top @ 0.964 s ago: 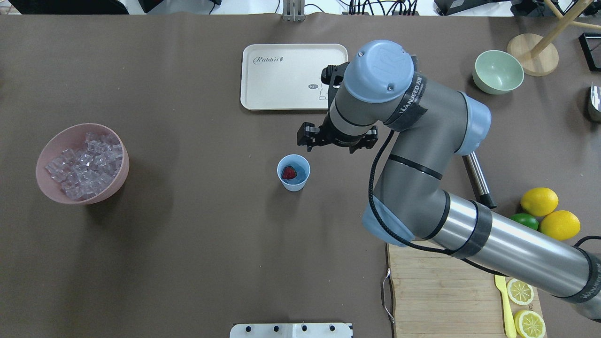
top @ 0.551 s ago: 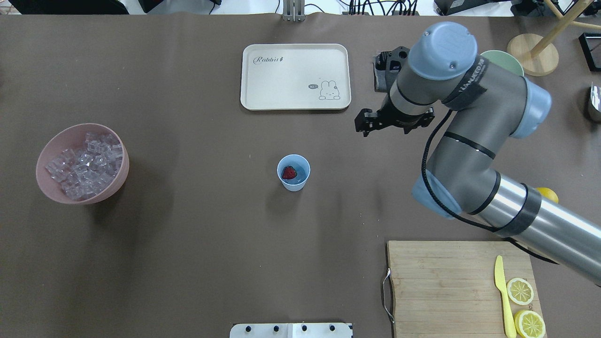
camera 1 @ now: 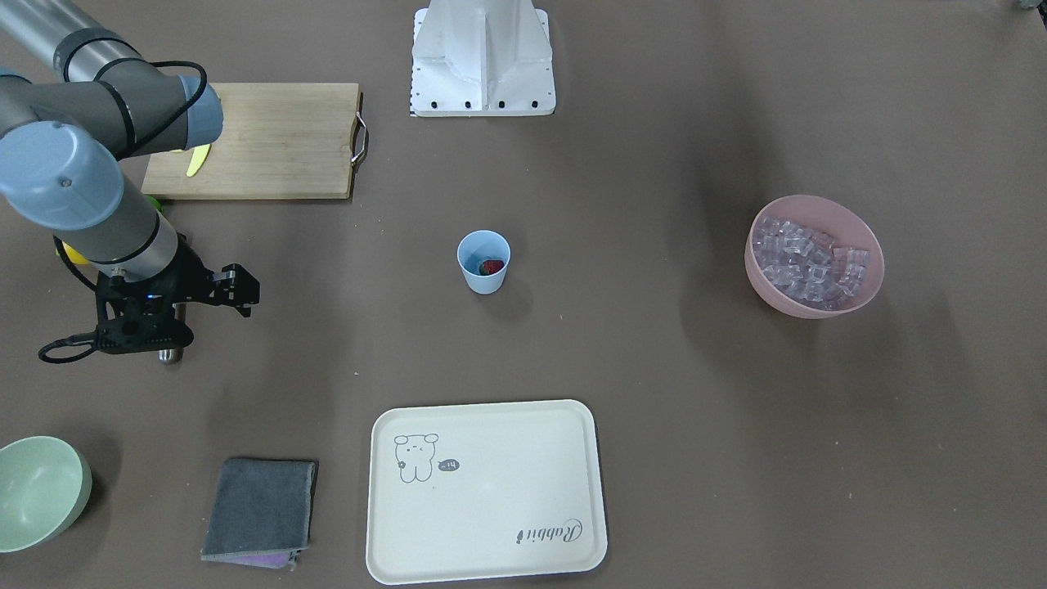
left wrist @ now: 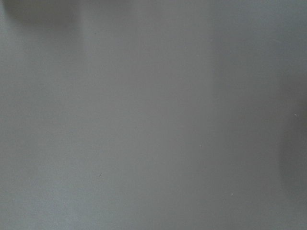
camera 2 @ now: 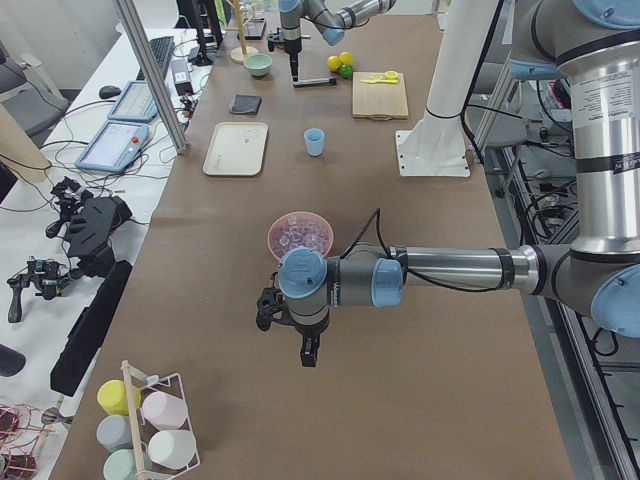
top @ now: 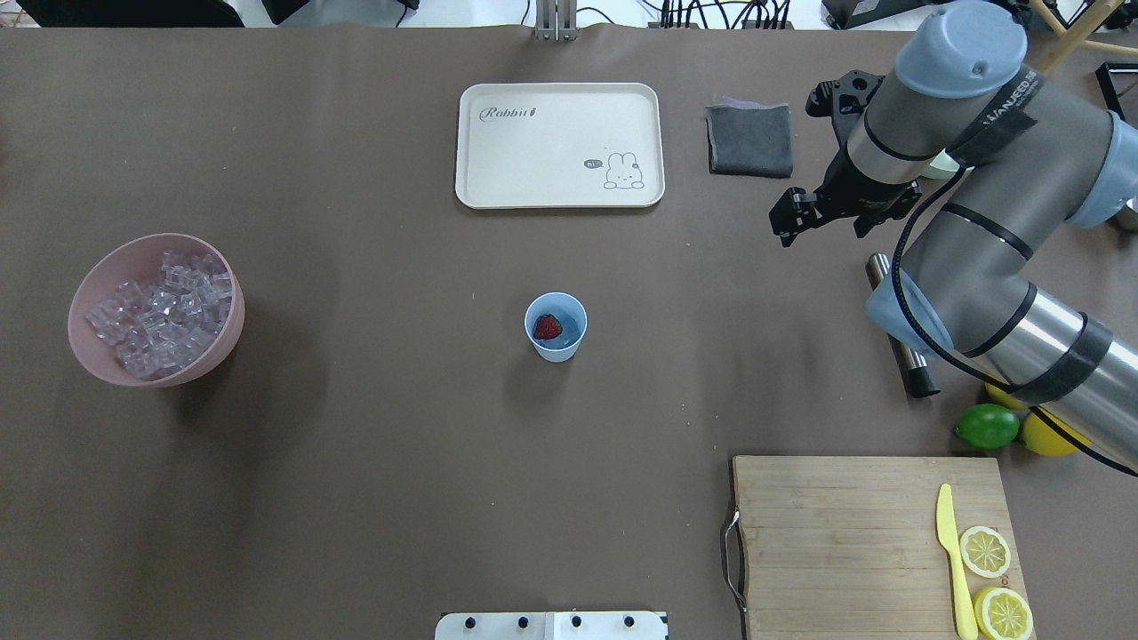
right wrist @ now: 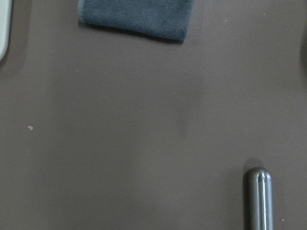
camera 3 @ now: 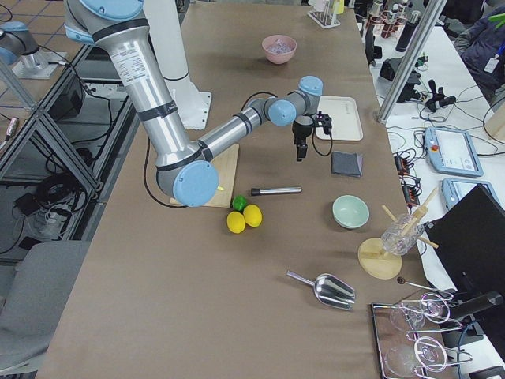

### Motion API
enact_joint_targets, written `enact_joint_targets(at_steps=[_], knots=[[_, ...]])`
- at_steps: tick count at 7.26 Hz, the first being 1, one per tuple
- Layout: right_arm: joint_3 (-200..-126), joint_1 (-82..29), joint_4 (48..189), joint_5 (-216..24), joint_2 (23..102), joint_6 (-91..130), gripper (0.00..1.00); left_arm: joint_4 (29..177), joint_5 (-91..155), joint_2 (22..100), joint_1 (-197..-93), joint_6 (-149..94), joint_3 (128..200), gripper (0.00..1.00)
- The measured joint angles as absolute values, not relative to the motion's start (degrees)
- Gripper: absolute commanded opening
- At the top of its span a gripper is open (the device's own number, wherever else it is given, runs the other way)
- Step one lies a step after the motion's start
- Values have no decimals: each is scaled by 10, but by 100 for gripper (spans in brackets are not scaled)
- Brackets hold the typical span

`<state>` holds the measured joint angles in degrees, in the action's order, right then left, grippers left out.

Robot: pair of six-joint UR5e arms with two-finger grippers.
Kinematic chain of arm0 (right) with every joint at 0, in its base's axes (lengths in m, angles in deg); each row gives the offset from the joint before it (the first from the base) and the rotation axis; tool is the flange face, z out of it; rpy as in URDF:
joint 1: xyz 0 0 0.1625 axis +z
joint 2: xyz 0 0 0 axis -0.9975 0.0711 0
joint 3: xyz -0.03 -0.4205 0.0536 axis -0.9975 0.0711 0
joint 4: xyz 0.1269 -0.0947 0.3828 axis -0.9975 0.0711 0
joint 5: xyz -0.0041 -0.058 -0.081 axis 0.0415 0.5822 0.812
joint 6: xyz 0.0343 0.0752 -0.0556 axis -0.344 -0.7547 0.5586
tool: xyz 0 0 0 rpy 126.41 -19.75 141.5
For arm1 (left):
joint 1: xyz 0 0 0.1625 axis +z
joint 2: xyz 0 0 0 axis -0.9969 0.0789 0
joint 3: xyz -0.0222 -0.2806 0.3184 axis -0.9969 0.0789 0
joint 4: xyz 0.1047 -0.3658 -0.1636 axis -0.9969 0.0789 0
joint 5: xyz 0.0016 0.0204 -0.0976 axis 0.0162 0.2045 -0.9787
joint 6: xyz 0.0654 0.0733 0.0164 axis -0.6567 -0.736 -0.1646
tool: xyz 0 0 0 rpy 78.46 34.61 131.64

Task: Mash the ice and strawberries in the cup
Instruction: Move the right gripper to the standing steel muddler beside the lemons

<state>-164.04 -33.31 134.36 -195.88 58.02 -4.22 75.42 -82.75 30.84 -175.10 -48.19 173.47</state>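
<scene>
The light-blue cup (top: pixel 556 327) stands upright mid-table with one red strawberry (top: pixel 547 327) inside; I cannot tell whether any ice lies in it. Ice (top: pixel 164 311) fills the pink bowl (top: pixel 98 356) at the far left. My right gripper (camera 1: pixel 143 323) hangs pointing down far to the cup's right, over the far end of a steel rod (top: pixel 898 324). Its fingers are open. My left gripper (camera 2: pixel 309 355) shows only in the exterior left view, low over bare table beyond the pink bowl; whether it is open or closed cannot be told.
A cream tray (top: pixel 558 145) and a folded grey cloth (top: pixel 749 140) lie at the back. A cutting board (top: pixel 845 542) with a yellow knife (top: pixel 951 560) and lemon slices is front right, a lime (top: pixel 987 427) and lemons beside it. A pale green bowl (camera 1: pixel 37 491) sits back right.
My right arm has swung away from beside the cup, to the right and back, uncovering the grey cloth. The cup and strawberry have not moved.
</scene>
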Motion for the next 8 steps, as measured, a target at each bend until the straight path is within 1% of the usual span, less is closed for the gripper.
enact_joint_targets(at_steps=[2, 3, 5, 7, 8], knots=[[-1589, -327, 1341, -1962, 592, -15, 100, 764, -817, 305, -1753, -482, 1734, 99], [-1577, -326, 1334, -1964, 604, -10, 100, 776, -809, 304, -1753, -482, 1734, 99], [-1566, -327, 1272, -1978, 639, -13, 99, 785, -785, 304, -1754, -482, 1733, 99], [-1562, -329, 1247, -1983, 649, -19, 94, 786, -777, 304, -1754, -482, 1732, 99], [-1561, -332, 1244, -1984, 650, -23, 93, 786, -776, 304, -1754, -483, 1732, 99]])
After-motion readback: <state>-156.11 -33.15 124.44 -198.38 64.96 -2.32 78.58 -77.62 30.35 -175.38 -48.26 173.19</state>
